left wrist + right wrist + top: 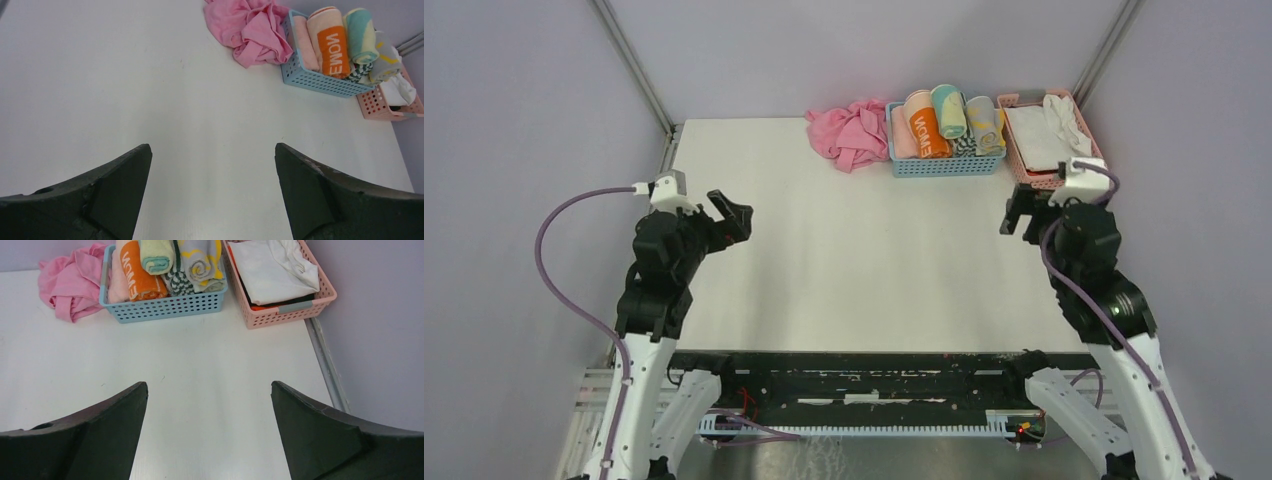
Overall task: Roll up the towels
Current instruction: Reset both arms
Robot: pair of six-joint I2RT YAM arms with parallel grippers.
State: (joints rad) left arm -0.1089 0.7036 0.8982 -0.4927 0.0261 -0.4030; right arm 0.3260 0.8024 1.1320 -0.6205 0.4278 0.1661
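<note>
The pale yellow and teal towel (948,110) lies rolled in a blue basket (944,168) at the back of the table. The grey towel with yellow marks (984,122) lies rolled beside it. Both also show in the left wrist view, teal (361,35) and grey (386,57), and in the right wrist view, teal (156,255) and grey (200,262). My left gripper (732,218) is open and empty over the table's left side (212,150). My right gripper (1020,215) is open and empty at the right (209,387), in front of the baskets.
The blue basket also holds a pink roll and an orange lettered roll (924,125). A crumpled pink cloth (849,132) lies left of it. A pink basket (1036,178) with folded white cloth stands right of it. A wall rail runs along the table's right edge (325,365).
</note>
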